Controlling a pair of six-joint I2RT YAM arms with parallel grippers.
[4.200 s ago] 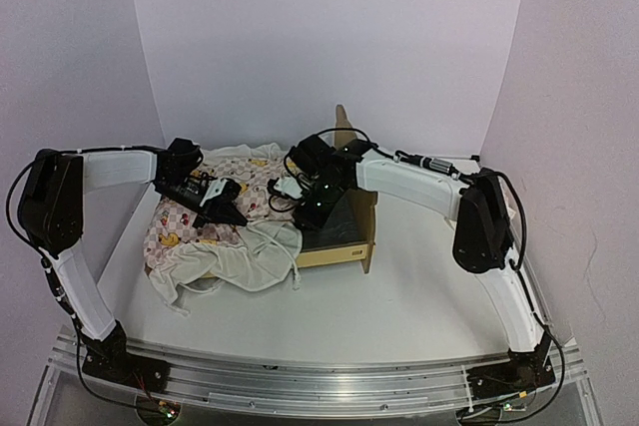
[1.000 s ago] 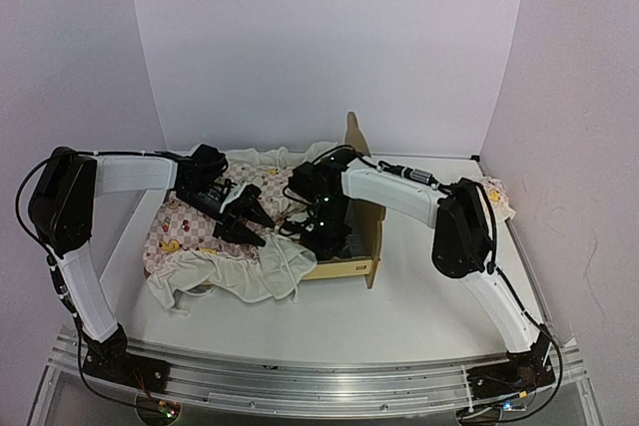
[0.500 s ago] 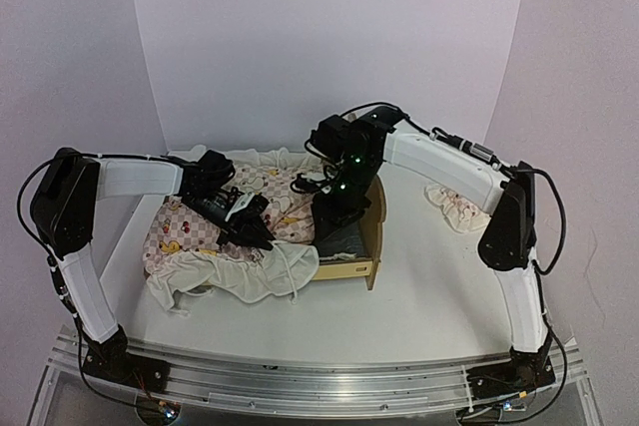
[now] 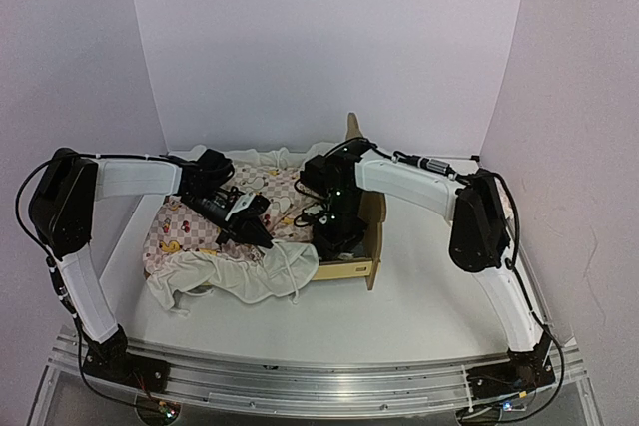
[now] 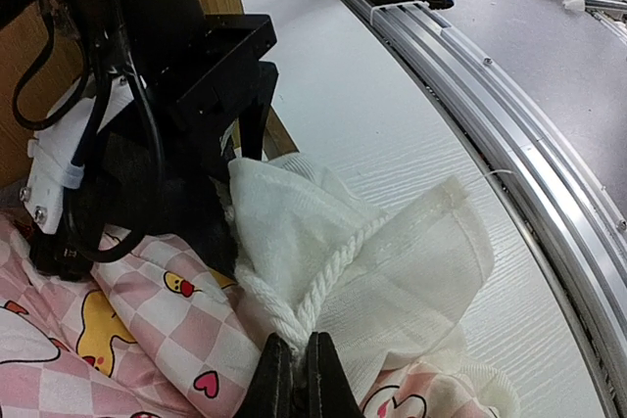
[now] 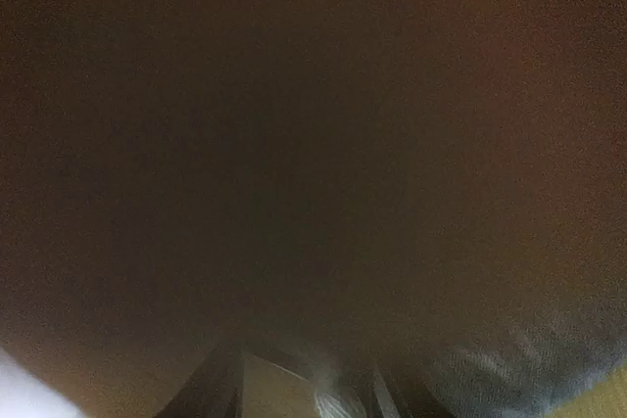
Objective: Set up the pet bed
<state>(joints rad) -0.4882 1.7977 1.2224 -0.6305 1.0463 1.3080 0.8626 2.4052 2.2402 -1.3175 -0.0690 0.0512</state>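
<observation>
The left gripper [image 5: 294,351] is clamped tight on the quilt [image 5: 147,325], its two dark fingers pressed together over a twisted cream cord [image 5: 328,271] at the edge of the quilt's cream ruffle [image 5: 402,261]. From the pinch the ruffle bunches up toward 12 and 1 o'clock in the left wrist view, with the pink checked, yellow-duck side lying at 9 o'clock. In the top view this gripper [image 4: 257,233] sits low over the cloth, and the quilt spreads away from it toward 9 o'clock, its pale ruffle heaped at 6 o'clock on the white table [image 4: 419,296]. Just beside it at 3 o'clock is the pet bed [image 4: 349,268], near the middle of the table. The bed's light-wood frame lies half under the quilt's right edge, and one ear of its headboard [image 4: 354,129] stands up at 12 o'clock. The right gripper [image 4: 335,236] points down inside the frame, over the dark base. Its wrist camera gives only a dark blur, so I cannot tell how its fingers stand. An aluminium rail [image 4: 319,386] runs along the table's near edge at 6 o'clock.
</observation>
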